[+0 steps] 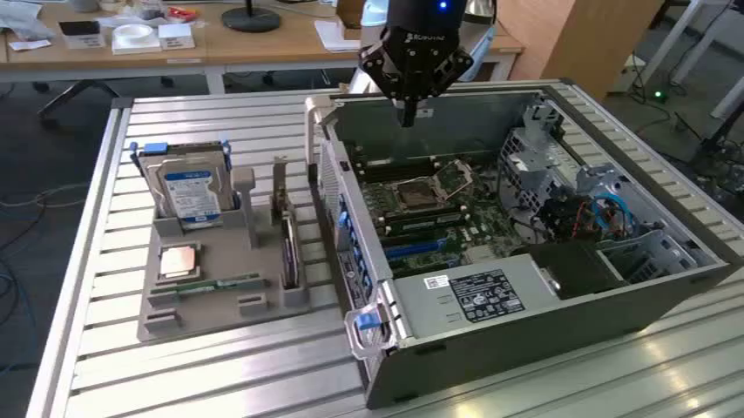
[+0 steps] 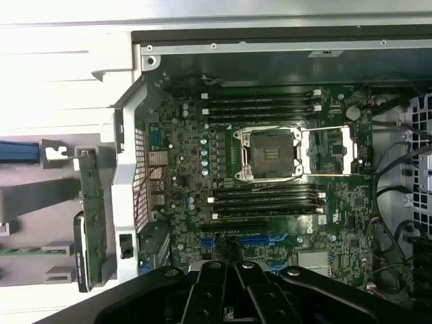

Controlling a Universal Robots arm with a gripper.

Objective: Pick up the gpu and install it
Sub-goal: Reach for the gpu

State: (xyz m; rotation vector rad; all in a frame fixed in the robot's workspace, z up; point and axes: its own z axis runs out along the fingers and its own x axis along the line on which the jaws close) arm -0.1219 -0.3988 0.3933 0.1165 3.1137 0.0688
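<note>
Nearest me, on the slatted metal counter, lies the open computer case, with a black-and-white label on its near end. Just to the exterior view's left of it sits a grey holder with parts slotted in. A memory stick lies low toward its near side. Behind that is what looks like a processor chip, though I can't quite make it out, and a hard drive stands at the far end. The gpu stands upright on edge in the holder's slot closest to the case, untouched. Inside the case the motherboard lies exposed. Farther back, the gripper hangs over the case's far wall, its fingers pinched together to a narrow point, holding nothing, well apart from the gpu. Beyond it stand wooden desks.
</note>
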